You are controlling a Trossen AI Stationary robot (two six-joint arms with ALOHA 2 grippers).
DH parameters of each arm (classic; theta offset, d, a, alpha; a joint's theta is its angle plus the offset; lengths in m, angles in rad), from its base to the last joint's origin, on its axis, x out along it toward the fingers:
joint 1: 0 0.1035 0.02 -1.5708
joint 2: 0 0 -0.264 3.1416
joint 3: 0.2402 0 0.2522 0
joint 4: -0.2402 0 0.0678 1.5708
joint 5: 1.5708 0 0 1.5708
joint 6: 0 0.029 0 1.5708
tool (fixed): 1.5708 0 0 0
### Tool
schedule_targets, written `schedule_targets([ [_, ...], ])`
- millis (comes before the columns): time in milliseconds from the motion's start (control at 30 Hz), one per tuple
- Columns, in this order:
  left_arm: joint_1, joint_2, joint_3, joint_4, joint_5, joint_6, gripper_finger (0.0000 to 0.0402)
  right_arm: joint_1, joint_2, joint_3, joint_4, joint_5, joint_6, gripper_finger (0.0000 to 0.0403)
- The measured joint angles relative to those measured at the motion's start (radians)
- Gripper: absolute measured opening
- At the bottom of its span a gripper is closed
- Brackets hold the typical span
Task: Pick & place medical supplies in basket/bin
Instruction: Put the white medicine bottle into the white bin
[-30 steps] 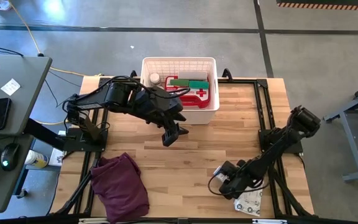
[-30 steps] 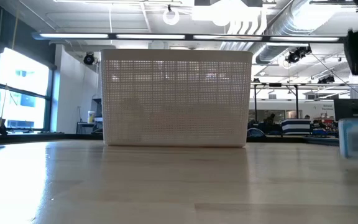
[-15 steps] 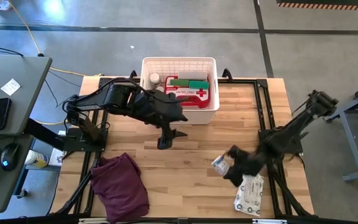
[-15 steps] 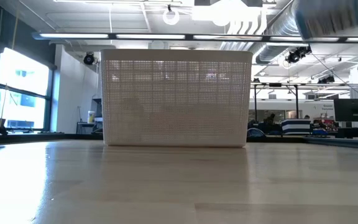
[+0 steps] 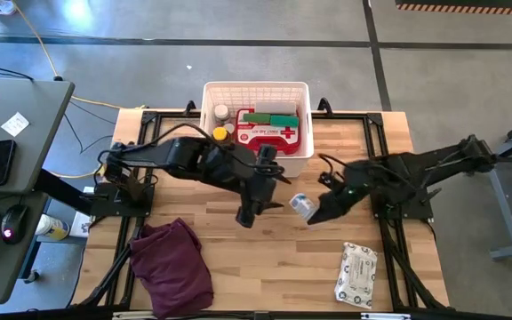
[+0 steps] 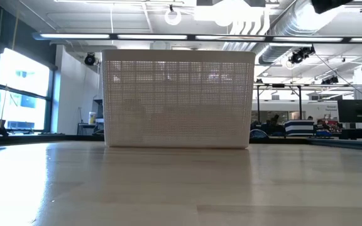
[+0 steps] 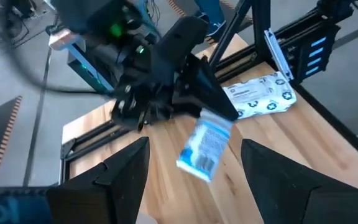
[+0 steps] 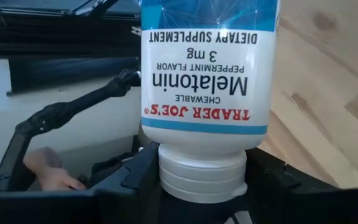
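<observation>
High view: right hand (image 5: 314,212) is out over mid bench (image 5: 274,244), pinching a small white bottle (image 5: 301,205) w/ blue label. Right wrist view shows the grip is at the cap end, label upside down, reads "Melatonin". Left wrist view has the same bottle (image 7: 205,149) hanging off the right hand, above the wood.

Left hand (image 5: 258,212) sits just beside it, above bench in front of the basket (image 5: 301,164), fingers spread, nothing between them; bottle lies a little past its tips.

Basket at the far edge of bench holds the red first-aid case (image 5: 269,135) w/ red cross, a green roll (image 5: 271,117) on top of it, plus a white bottle (image 5: 221,113) and a yellow-topped item (image 5: 220,133) at its left end.

White wipes pack (image 5: 356,275) lies flat on bench near the front right corner, well apart from basket. Purple cloth (image 5: 173,267) bunched at front left.

Low view: only the basket's grid wall (image 6: 180,103) on the bench; contents hidden.
</observation>
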Motion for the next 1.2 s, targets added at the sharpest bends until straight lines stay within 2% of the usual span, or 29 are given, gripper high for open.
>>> schedule_targets([
  [167, 0.001, 0.038, 0.000, 0.002, -0.003, 0.024, 0.0285, -0.097, 0.099, 0.079, -0.013, -0.113, -0.100, 0.0170],
  [367, 0.001, 0.062, -0.001, -0.104, -0.001, 0.024, 0.0285, -0.183, 0.171, 0.165, -0.009, -0.207, -0.184, 0.0169],
  [767, 0.000, 0.102, -0.006, -0.169, -0.123, 0.051, 0.0285, -0.201, 0.228, 0.224, 0.001, -0.261, -0.214, 0.0169],
  [1200, -0.007, 0.115, -0.005, -0.162, -0.134, 0.043, 0.0274, -0.203, 0.226, 0.224, 0.020, -0.253, -0.223, 0.0169],
])
